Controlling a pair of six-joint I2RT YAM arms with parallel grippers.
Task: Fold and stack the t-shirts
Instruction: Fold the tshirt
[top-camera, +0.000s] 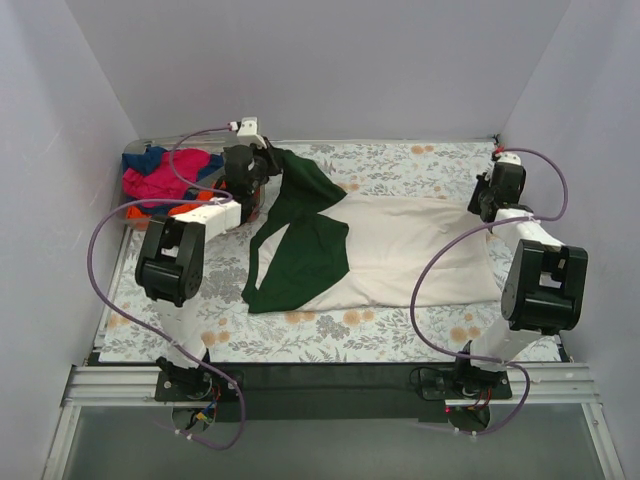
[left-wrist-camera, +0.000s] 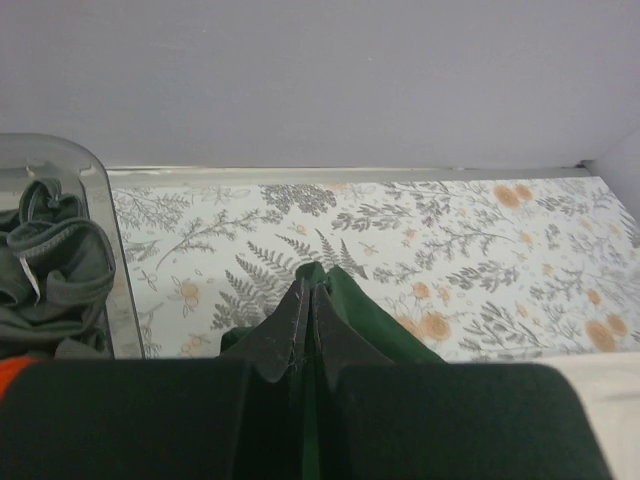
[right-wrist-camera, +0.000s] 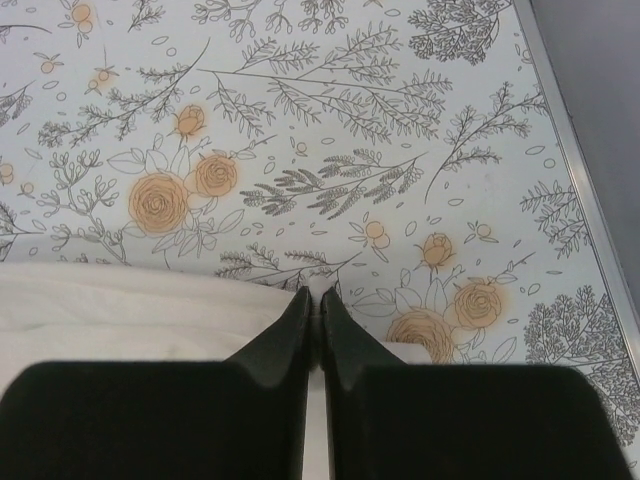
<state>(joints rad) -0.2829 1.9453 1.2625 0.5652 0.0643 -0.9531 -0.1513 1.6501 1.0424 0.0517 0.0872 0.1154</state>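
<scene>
Surface (top-camera: 400, 335): floral-print cover, plain grey walls (top-camera: 320, 60) around. Cream t-shirt (top-camera: 420, 250) spread mid-surface. Left tool (left-wrist-camera: 310, 292) clamped on its green sleeve (top-camera: 300, 195); right tool (right-wrist-camera: 315, 300) clamped on cream edge. Other tees (top-camera: 155, 182) in bin (left-wrist-camera: 100, 250), far-left.

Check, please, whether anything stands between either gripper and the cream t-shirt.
Nothing visible does. The left gripper is shut on the cream t-shirt's green sleeve, the right gripper on its hem. The bin sits off to the left.

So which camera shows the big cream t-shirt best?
The top external view: nearly the whole cream t-shirt shows, spread out. The left wrist view catches only a green sleeve fold and a cream sliver; the right wrist view only a cream edge.
</scene>
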